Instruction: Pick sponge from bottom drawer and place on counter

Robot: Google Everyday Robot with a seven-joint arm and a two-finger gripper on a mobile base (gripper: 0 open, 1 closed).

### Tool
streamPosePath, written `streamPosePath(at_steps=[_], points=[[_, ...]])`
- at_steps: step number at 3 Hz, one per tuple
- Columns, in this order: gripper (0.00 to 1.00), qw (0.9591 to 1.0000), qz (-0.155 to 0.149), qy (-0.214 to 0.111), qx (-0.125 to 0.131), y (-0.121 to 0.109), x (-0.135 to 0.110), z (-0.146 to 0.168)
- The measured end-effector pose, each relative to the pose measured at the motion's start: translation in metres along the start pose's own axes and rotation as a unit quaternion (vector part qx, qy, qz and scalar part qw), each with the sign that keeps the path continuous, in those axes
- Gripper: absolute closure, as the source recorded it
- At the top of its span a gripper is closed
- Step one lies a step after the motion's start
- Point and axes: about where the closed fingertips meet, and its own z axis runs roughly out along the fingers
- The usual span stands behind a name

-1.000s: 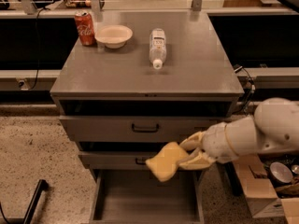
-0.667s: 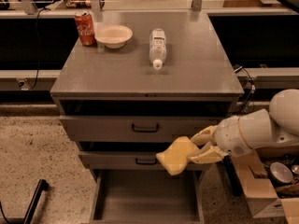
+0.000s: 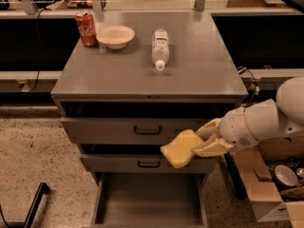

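My gripper point(image 3: 202, 139) comes in from the right on a white arm and is shut on the pale yellow sponge point(image 3: 180, 148). It holds the sponge in the air in front of the middle drawer, above the open bottom drawer point(image 3: 148, 208). The bottom drawer is pulled out and its grey floor shows nothing on it. The counter point(image 3: 190, 75) is the grey top of the cabinet, well above the sponge.
On the counter stand a red soda can point(image 3: 86, 29) and a cream bowl point(image 3: 116, 36) at the back left, and a plastic bottle point(image 3: 160, 48) lies near the middle. A cardboard box point(image 3: 266, 184) with items sits on the floor at the right.
My gripper has carried the sponge to the right and slightly upward, from over the drawer's middle toward the cabinet's right side.
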Motion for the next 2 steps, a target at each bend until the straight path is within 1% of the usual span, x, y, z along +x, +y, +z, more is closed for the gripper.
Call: streamPosePath(at_steps=[1, 2], points=[[1.00, 0.9999, 0.001, 0.014, 0.008, -0.027, -0.023, -0.024], [1.00, 0.9995, -0.014, 0.026, 0.014, -0.066, -0.059, -0.054]])
